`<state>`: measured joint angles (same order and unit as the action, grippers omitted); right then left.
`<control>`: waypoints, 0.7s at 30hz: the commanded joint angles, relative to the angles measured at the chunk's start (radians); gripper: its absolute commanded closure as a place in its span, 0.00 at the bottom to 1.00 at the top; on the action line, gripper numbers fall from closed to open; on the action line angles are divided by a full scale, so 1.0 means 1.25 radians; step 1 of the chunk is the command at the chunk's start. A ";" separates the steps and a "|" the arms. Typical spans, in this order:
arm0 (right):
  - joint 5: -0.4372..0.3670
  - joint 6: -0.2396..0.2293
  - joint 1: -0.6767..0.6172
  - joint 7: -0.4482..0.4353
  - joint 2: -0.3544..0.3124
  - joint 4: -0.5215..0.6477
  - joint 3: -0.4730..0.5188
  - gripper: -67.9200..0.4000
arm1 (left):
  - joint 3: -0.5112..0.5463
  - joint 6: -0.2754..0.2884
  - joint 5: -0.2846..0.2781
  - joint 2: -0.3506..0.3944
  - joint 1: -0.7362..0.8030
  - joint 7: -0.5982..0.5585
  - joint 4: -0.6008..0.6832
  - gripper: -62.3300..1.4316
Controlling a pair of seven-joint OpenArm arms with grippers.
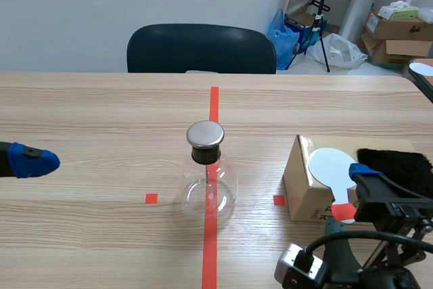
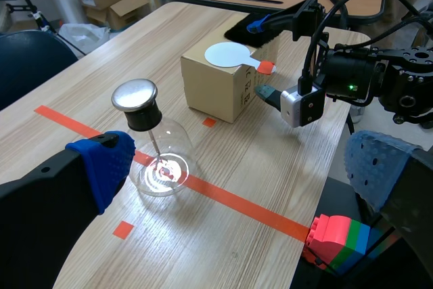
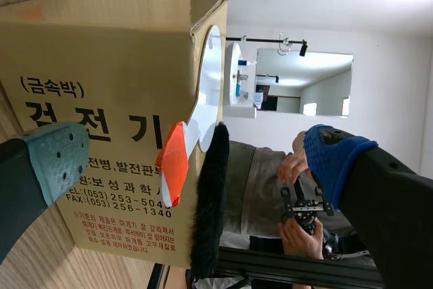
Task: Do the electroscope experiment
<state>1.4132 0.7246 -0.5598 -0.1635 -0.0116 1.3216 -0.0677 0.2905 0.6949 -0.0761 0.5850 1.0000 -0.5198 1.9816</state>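
The electroscope, a clear glass flask [image 1: 208,191] with a black stopper and a metal cap [image 1: 205,135], stands on the red centre line. To its right a cardboard box [image 1: 301,184] carries a white disc paddle [image 1: 331,166] with an orange handle [image 1: 345,212] and a black fur cloth [image 1: 396,162]. My right gripper [image 1: 346,197] is open at the box's near edge, turned on its side. Its fingers straddle the orange handle [image 3: 172,164] without touching it. My left gripper [image 2: 237,167] is open, raised to the left of the flask [image 2: 161,160].
A dark chair [image 1: 201,49] stands behind the table's far edge. Cardboard boxes and a bag lie on the floor at the back right. A block of red, green and blue bricks [image 2: 338,240] sits at the table's near edge. A person's hands [image 3: 298,167] show beyond the box.
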 commanded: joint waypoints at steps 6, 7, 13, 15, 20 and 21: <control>-0.003 0.047 0.007 0.001 -0.010 0.008 0.001 0.00 | -0.003 0.001 -0.009 -0.002 0.000 -0.008 0.005 0.00; -0.003 0.047 0.007 0.001 -0.010 0.008 0.001 0.00 | -0.003 0.001 -0.009 -0.002 0.000 -0.008 0.005 0.00; 0.000 0.047 0.007 -0.001 -0.010 0.008 0.001 0.00 | -0.003 0.001 -0.009 -0.002 0.000 -0.008 0.005 0.00; 0.000 0.047 0.007 -0.011 -0.010 0.008 0.001 0.00 | -0.003 0.001 -0.009 -0.002 0.000 -0.008 0.005 0.00; -0.004 0.047 0.007 -0.005 -0.010 0.008 0.001 0.00 | -0.003 0.001 -0.009 -0.002 0.000 -0.008 0.005 0.00; -0.004 0.047 0.007 -0.003 -0.010 0.008 0.001 0.00 | -0.003 0.001 -0.009 -0.002 0.000 -0.008 0.005 0.00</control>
<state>1.4132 0.7246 -0.5598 -0.1764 -0.0116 1.3216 -0.0677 0.2905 0.6949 -0.0761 0.5850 1.0000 -0.5198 1.9816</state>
